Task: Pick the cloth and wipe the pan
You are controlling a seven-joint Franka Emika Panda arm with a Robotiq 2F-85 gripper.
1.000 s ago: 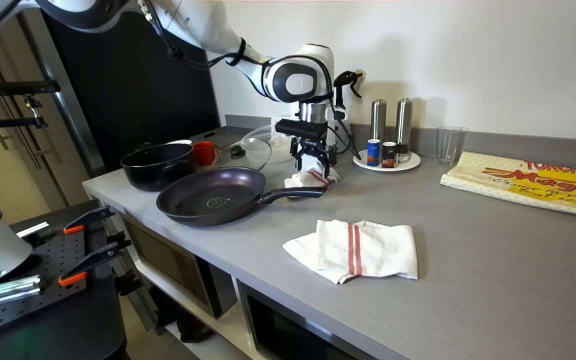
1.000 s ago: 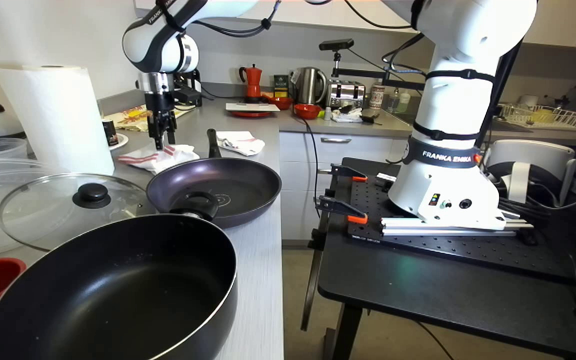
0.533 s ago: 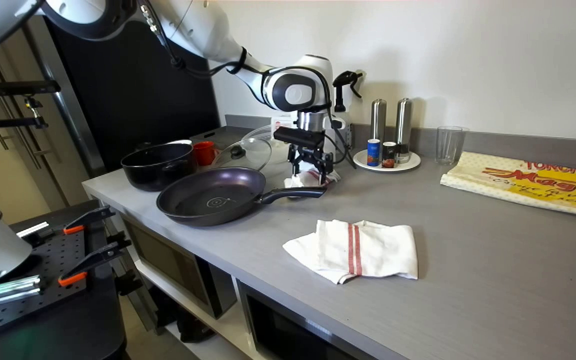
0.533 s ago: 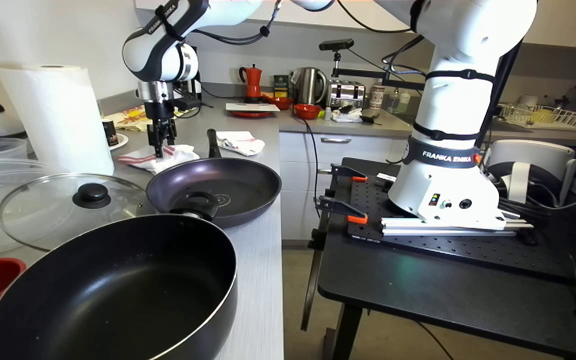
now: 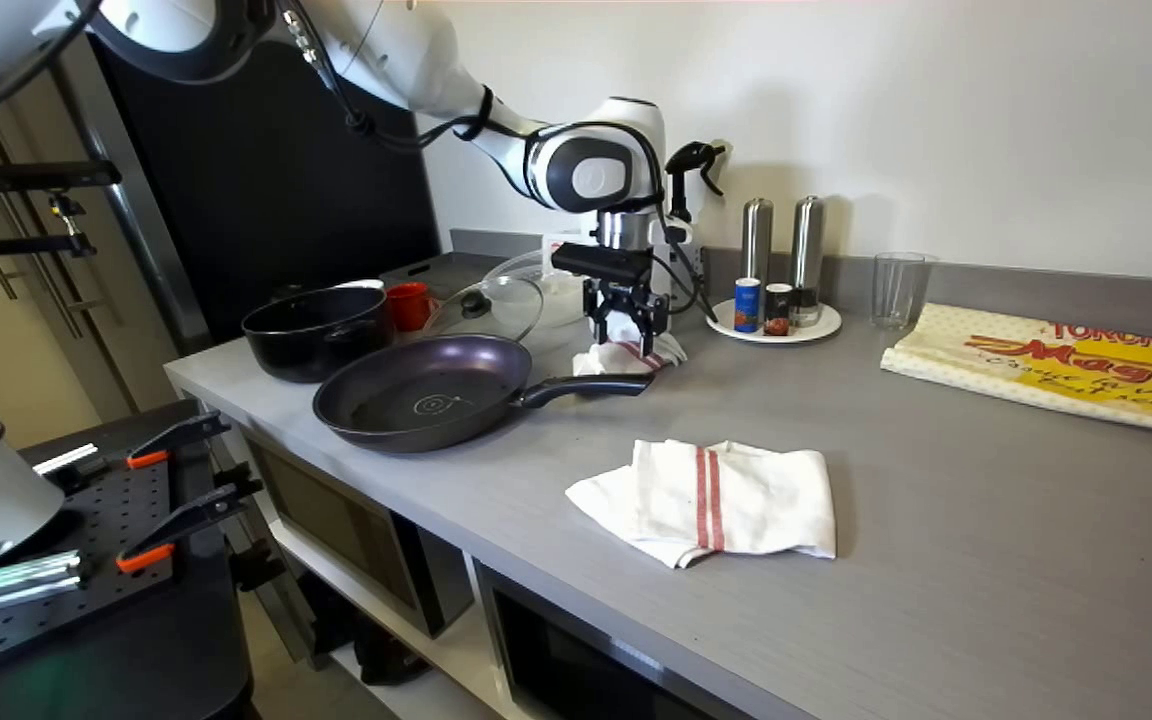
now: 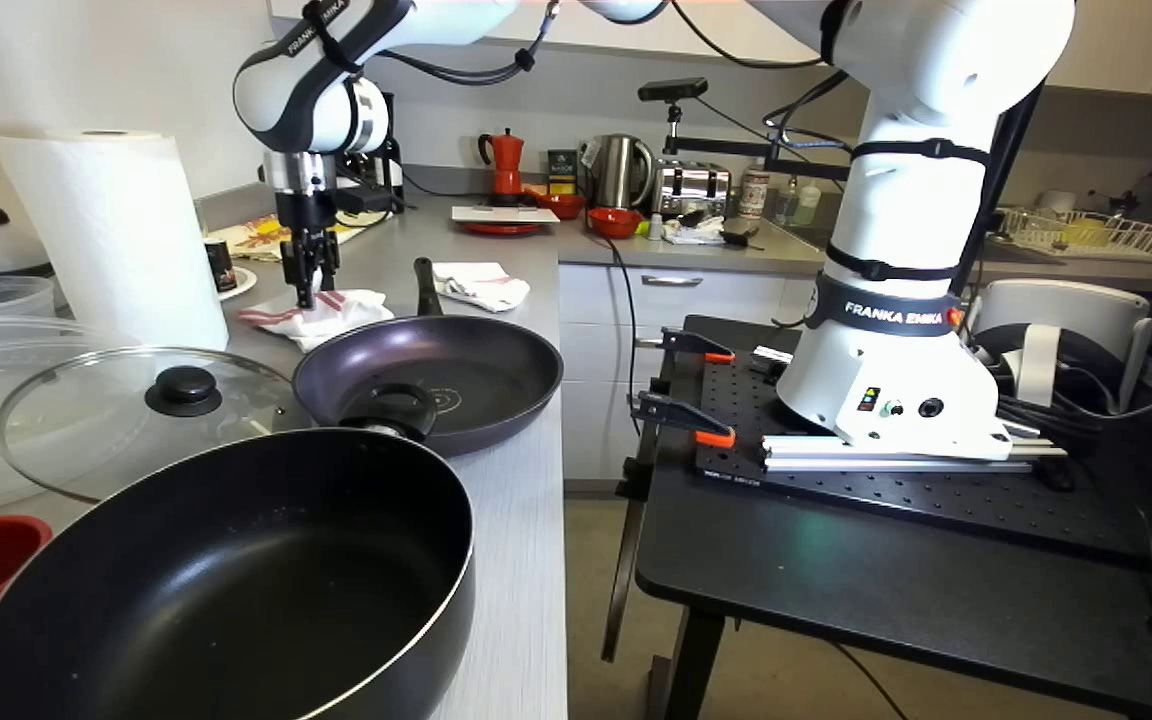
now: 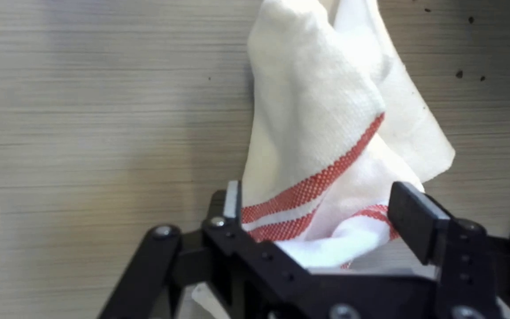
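Exterior view: claw [image 5: 623,346] slightly higher than half-second ago (cloth [image 5: 604,359] beneath).

Look, there's soft woven cloth [image 7: 308,133], a smooth pan [image 5: 421,390] with a sheen, a polished metal kettle [image 6: 620,175], a matt, streaked counter [image 5: 946,540]!

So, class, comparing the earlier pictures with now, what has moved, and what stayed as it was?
The gripper dipped closer to the cloth, then rose a little and shifted slightly toward the wall. The cloth has shifted slightly too, seemingly the same way. The fingers stand apart with cloth between them; no firm grip shows. The pan, folded towel, deep pot and glass lid stayed put.
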